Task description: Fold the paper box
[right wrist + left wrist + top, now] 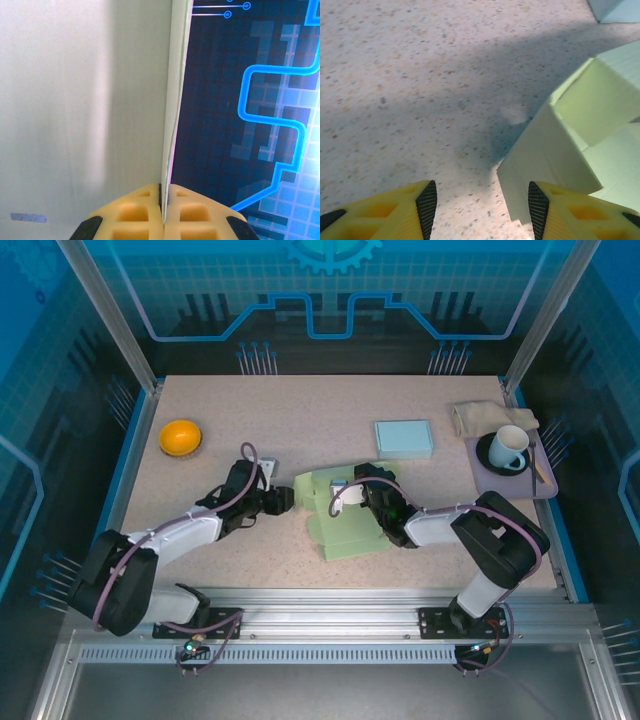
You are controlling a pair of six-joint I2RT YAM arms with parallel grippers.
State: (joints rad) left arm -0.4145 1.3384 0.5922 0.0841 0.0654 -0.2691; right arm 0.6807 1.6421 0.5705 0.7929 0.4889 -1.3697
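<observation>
Right gripper (165,192) clamps paper box (345,540) wall | left gripper (482,200) spread, low alongside

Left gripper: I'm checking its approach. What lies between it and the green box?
Only bare speckled table, seen in the left wrist view; the left gripper, its jaws open, sits just short of the green box corner.

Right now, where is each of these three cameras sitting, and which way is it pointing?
Top external: fixed above and behind the arms, looking down on the speckled table; both arms show, left gripper and right gripper at the pale green paper box.
Left wrist: on the left arm, looking low across the tabletop; its open yellow fingers frame the box's corner.
Right wrist: on the right arm, facing the blue circuit-patterned wall; its yellow fingers pinch a box panel's edge.
Shared: all three see the green box.
</observation>
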